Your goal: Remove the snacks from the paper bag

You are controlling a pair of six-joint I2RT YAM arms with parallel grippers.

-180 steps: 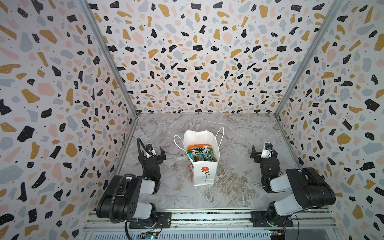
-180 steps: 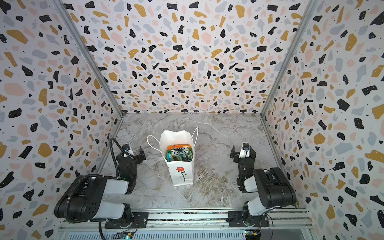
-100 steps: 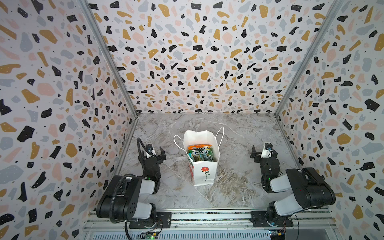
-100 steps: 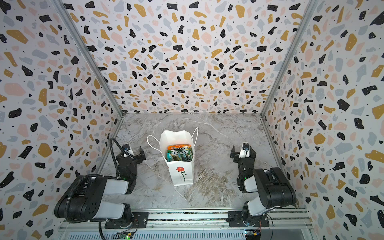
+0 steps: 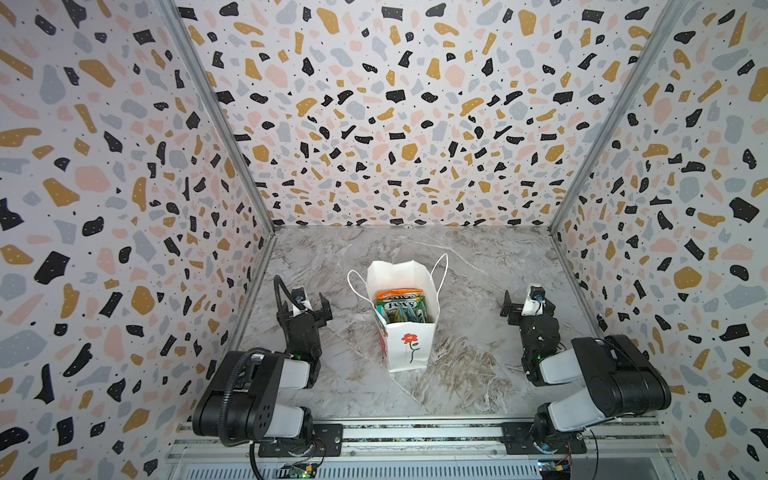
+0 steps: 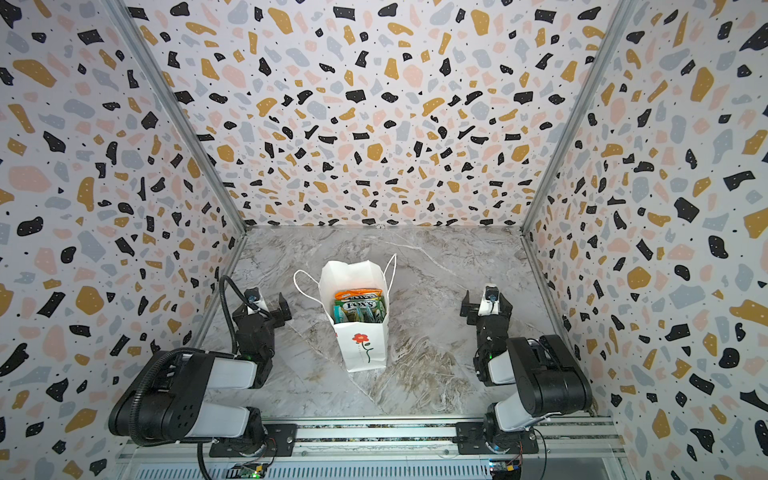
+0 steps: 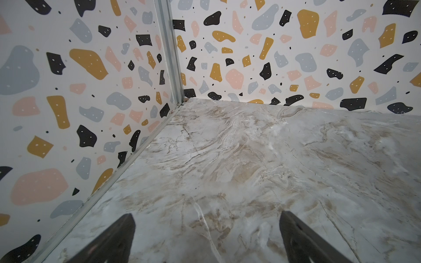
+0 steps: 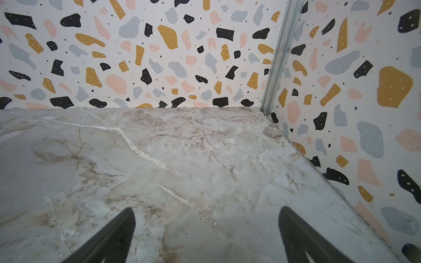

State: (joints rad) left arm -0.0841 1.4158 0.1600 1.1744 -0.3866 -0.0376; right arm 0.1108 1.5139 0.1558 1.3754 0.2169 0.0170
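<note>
Both top views first: the paper bag (image 5: 409, 349) stands upright in the middle of the marbled bench (image 5: 478, 257). Its mouth is open, the red flower drawing faces the front rail, and the cord handles loop out to either side. Tucked inside, standing on edge, are the snacks (image 5: 400, 307): an orange packet at the back, a green-yellow "FOX'S" packet in front of it, and teal edges lower down. How many there are, I cannot count.

The left tool (image 5: 304, 308) sits low on the left of the bag, well apart from it, jaws spread wide and gripping nothing. The right tool (image 5: 528, 305) mirrors it on the other side, also well clear of the bag, jaws wide and holding nothing.

Both top views agree on the line-up: the bag (image 6: 363, 353) with its snacks (image 6: 359, 307) sits between the left tool (image 6: 262, 308) and the right tool (image 6: 486, 306).

Over to the left wrist view. The left tool (image 7: 206, 218) shows two dark fingers (image 7: 118, 236) far apart, with only bare bench (image 7: 227, 148) between them. Ahead is a corner where two speckled walls (image 7: 68, 68) meet.

Right wrist view, much the same. The right tool (image 8: 206, 211) is fully spread and has hold of nothing. It looks across open bench (image 8: 205, 148) at the opposite corner of the walls (image 8: 136, 45).
</note>
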